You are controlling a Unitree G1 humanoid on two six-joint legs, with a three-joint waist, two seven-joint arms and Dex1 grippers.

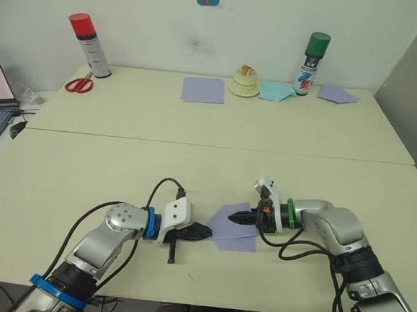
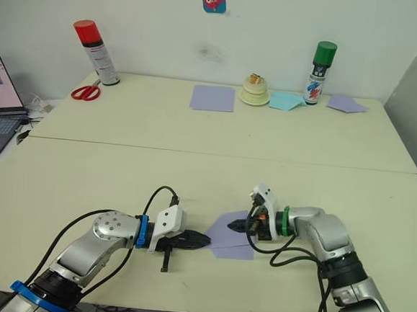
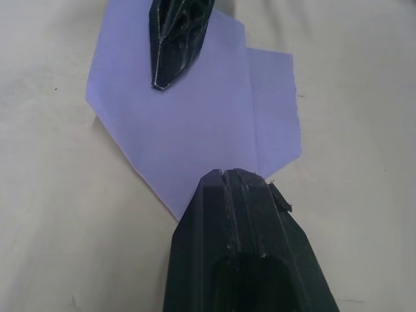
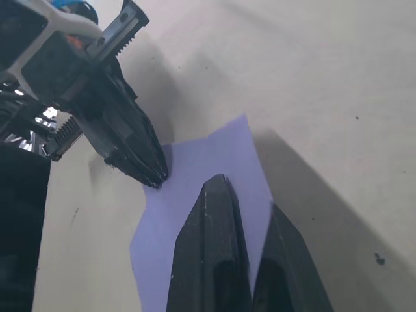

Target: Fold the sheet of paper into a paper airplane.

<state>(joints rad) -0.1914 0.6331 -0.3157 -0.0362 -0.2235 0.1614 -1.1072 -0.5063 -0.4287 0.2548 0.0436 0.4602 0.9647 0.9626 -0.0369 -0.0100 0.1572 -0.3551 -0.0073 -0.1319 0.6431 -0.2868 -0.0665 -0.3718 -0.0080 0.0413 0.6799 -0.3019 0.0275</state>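
The cream worktop (image 1: pixel 85 168) (white wall at 12 o'clock) carries the sheet of paper (image 1: pixel 235 227); the left claw (image 1: pixel 201 233) is closed, and the right claw (image 1: pixel 236 217) grips the sheet.

we see the sheet of paper (image 1: pixel 235 227) as plain lavender on a cream table (image 1: pixel 120 171). both grippers, left (image 1: pixel 206 232) and right (image 1: pixel 234 217), have black fingers. at the back stand 2 spray cans, 1 red-capped (image 1: pixel 89 45), 1 green-capped (image 1: pixel 312 64), beside red-handled scissors (image 1: pixel 79 84), another lavender sheet (image 1: pixel 203 90) and a pale blue paper piece (image 1: pixel 276 92).
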